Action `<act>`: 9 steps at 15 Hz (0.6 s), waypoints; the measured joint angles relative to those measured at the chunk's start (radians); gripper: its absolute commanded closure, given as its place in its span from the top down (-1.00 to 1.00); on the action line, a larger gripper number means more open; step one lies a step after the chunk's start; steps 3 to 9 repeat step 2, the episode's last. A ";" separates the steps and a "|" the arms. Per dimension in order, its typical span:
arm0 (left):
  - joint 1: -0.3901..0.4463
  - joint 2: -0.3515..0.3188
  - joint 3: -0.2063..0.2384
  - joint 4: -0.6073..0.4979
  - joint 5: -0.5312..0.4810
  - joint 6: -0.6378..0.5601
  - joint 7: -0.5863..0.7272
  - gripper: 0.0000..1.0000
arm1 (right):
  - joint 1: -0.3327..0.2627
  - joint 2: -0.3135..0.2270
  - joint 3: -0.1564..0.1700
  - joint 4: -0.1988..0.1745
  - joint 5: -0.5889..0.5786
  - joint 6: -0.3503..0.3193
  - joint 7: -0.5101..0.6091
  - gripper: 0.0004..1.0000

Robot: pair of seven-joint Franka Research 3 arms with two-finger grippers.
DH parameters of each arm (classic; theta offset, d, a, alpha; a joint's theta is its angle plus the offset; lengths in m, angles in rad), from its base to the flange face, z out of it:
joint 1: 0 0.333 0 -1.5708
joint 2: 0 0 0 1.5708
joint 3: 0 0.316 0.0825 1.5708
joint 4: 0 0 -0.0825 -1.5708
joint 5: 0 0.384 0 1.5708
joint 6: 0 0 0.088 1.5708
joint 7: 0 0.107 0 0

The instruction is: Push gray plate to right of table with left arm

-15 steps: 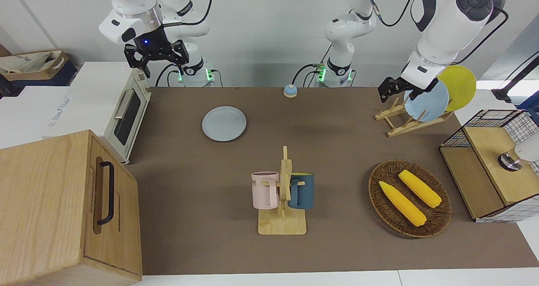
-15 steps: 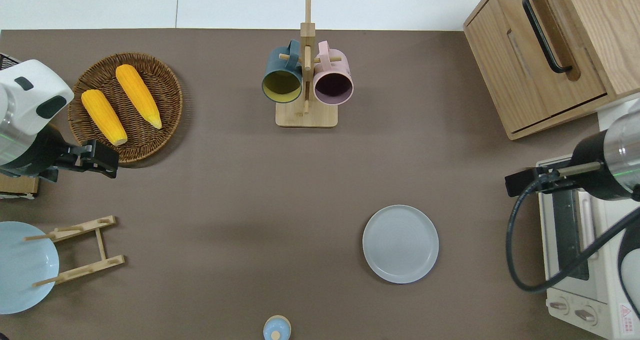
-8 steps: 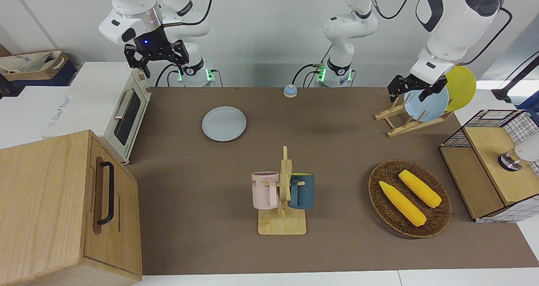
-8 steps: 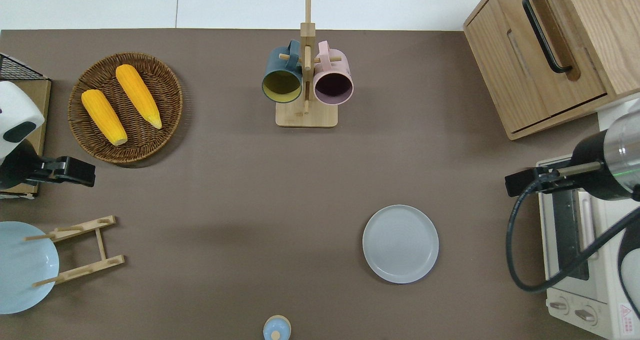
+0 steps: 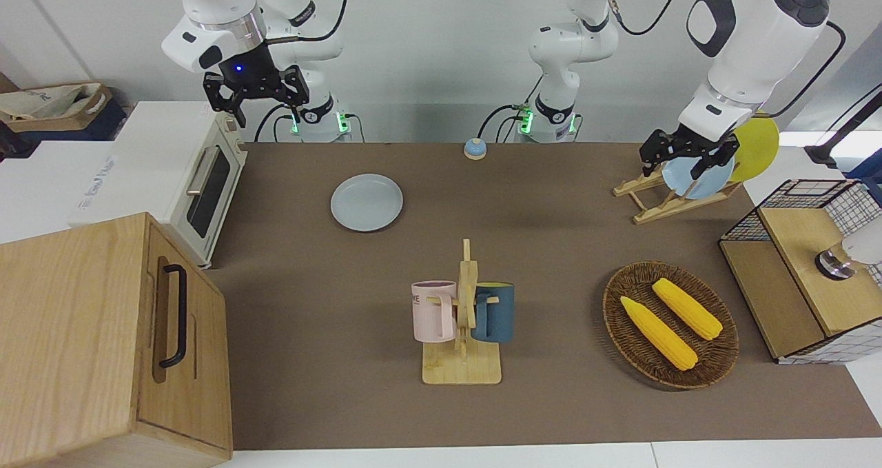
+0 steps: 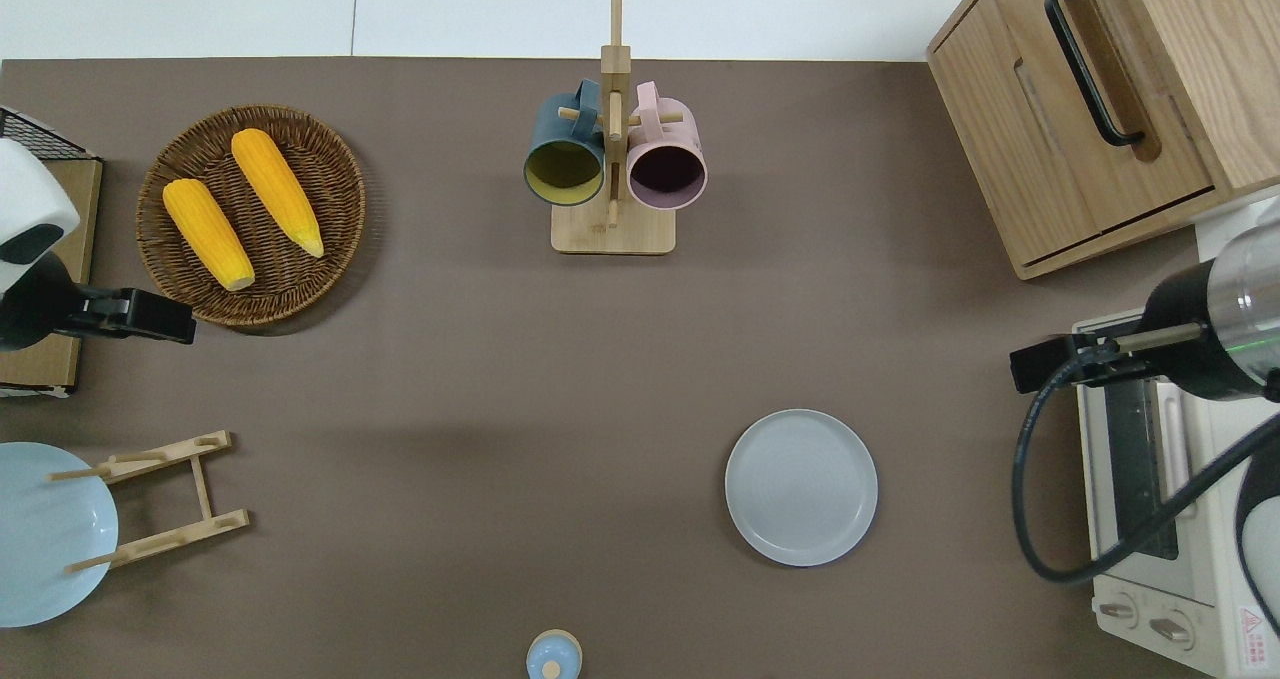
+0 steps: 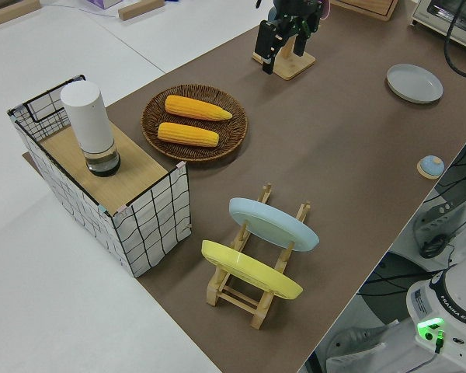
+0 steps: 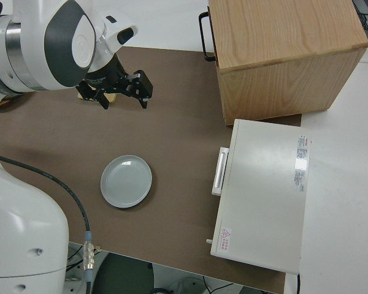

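The gray plate (image 5: 366, 202) (image 6: 801, 486) (image 7: 414, 82) (image 8: 126, 180) lies flat on the brown table (image 6: 450, 359), toward the right arm's end and nearer to the robots than the mug rack. My left gripper (image 5: 683, 159) (image 6: 150, 316) (image 7: 283, 35) hangs open and empty, pointing down. It is over bare table at the left arm's end, between the wicker basket and the plate rack, a long way from the plate. The right arm is parked, its gripper (image 5: 253, 103) (image 8: 124, 92) open and empty.
A wooden rack with two mugs (image 6: 612, 159) stands mid-table, farther from the robots. A wicker basket of corn (image 6: 250, 214), a plate rack (image 5: 679, 192) and a wire crate (image 5: 813, 268) fill the left arm's end. A toaster oven (image 6: 1160, 499) and wooden cabinet (image 6: 1100, 99) stand at the right arm's end.
The left arm drew back toward its own end of the table and turned its gripper to point down. The gray plate and the right arm did not move.
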 measured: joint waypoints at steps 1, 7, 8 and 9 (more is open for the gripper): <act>-0.007 0.001 0.004 0.000 0.000 0.005 0.000 1.00 | 0.000 0.000 0.000 0.000 0.000 0.000 0.000 0.97; -0.010 0.001 0.004 0.000 0.000 0.012 0.000 1.00 | 0.000 0.000 0.000 0.000 0.000 0.000 0.000 0.97; -0.010 0.001 0.004 0.000 0.000 0.012 0.000 1.00 | 0.000 0.000 0.000 0.000 0.000 0.000 0.000 0.97; -0.010 0.001 0.004 0.000 0.000 0.012 0.000 1.00 | 0.000 0.000 0.000 0.000 0.000 0.000 0.000 0.97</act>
